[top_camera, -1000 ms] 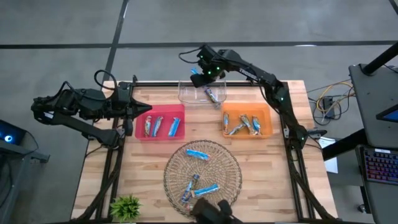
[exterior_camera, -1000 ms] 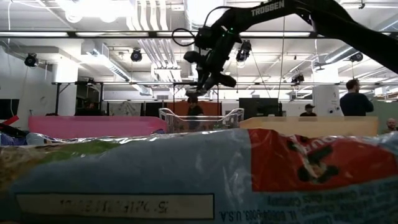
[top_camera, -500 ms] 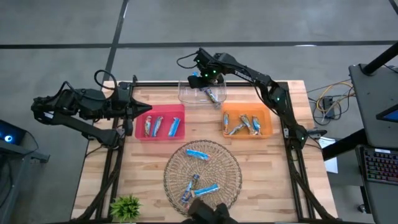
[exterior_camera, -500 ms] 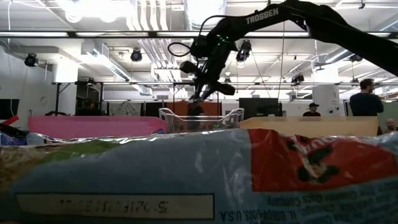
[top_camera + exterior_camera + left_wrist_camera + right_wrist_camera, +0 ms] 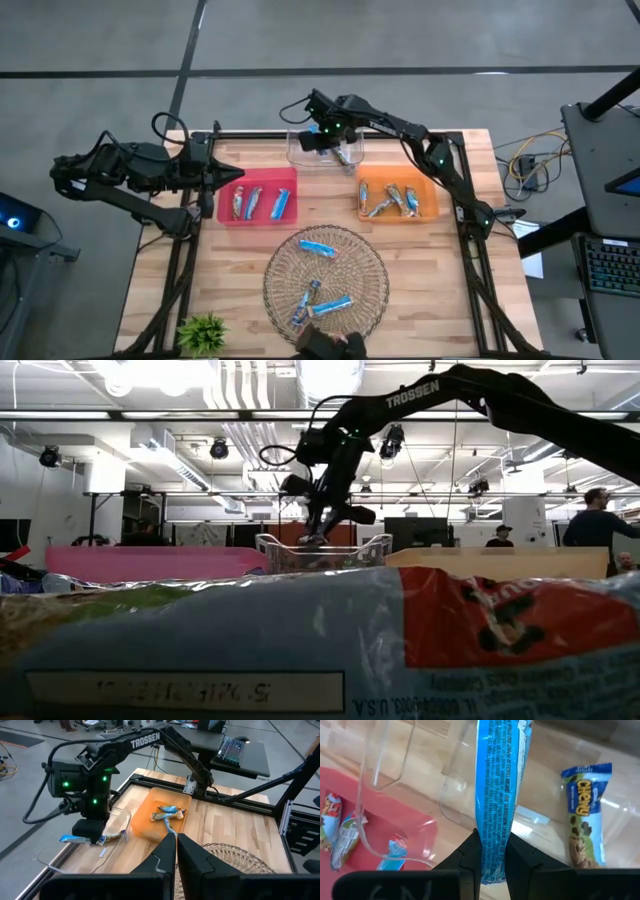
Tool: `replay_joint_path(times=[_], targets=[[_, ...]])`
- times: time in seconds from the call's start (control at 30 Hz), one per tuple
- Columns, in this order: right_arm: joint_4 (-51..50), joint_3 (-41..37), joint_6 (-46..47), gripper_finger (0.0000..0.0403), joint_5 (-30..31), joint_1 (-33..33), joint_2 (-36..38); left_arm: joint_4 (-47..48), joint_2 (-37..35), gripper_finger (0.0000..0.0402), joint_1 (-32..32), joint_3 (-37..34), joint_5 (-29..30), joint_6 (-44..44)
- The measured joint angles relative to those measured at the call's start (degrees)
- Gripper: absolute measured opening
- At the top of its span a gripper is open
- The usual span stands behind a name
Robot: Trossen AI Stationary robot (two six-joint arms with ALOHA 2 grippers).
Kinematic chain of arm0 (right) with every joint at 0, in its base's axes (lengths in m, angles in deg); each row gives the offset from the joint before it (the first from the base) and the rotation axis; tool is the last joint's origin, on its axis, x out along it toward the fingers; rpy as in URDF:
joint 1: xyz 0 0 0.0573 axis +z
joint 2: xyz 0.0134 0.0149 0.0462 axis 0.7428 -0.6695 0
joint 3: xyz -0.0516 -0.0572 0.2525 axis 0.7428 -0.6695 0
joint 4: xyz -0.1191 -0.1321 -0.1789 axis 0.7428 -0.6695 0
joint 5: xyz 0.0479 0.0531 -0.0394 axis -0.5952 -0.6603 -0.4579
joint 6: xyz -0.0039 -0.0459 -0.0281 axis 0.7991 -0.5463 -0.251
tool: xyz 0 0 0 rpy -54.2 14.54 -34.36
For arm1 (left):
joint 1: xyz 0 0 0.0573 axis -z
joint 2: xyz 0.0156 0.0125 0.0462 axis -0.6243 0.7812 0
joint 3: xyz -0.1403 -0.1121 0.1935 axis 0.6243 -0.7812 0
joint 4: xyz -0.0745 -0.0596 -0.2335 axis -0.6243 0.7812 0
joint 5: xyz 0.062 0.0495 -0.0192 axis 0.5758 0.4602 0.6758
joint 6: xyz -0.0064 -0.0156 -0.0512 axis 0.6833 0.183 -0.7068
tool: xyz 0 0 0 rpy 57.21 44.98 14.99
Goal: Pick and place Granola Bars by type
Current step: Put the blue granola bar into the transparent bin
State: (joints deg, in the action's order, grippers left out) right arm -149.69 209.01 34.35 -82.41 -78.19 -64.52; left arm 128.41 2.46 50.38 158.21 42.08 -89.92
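Hovering over the clear tray (image 5: pixel 300 155) at the far edge of the tabletop (image 5: pixel 440 260), the right claw (image 5: pixel 312 139) pinches a blue granola bar (image 5: pixel 497 785) between its fingers. One chewy bar (image 5: pixel 582 827) already lies inside that tray. Further bars rest in the red tray (image 5: pixel 228 186), the orange tray (image 5: pixel 432 183) and on the wicker mat (image 5: pixel 372 262). The left claw (image 5: pixel 171 845) waits beside the red tray, fingers pressed together
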Motion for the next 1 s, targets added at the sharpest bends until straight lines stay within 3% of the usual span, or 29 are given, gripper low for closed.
replay_joint_path(times=[0.67, 1.0], targets=[[0.93, -2.94, 10.87, 0.0052, 0.12, 0.76, -0.22, -0.08, 0.0, 0.0, 0.02, 0.0, 0.0, -1.03], [1.74, -3.23, 10.86, 0.0052, 1.07, 0.83, -0.26, 0.22, 0.0, 0.0, 0.02, 0.0, 0.0, -1.19]])
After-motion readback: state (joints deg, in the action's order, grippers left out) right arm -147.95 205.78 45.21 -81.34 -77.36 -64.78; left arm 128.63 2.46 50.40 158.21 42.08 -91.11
